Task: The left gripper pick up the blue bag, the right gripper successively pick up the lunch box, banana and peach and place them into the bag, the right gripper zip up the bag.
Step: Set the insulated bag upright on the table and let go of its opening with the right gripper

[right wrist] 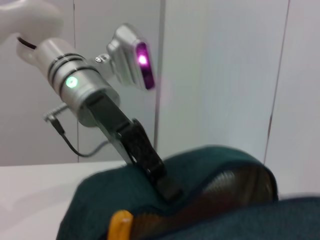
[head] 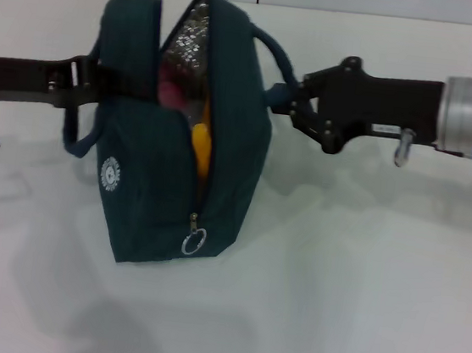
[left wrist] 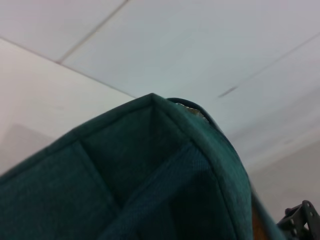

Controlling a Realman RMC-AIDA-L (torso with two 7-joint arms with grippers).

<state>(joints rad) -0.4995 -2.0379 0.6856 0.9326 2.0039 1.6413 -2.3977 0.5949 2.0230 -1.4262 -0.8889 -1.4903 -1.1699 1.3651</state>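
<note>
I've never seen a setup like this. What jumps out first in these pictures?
A dark teal bag stands in the middle of a white table, its zip gaping open so that a yellow banana and something pink peek out against the silvery lining. The left gripper meets the bag from one side, and the right gripper is at the handle on the other side.
</note>
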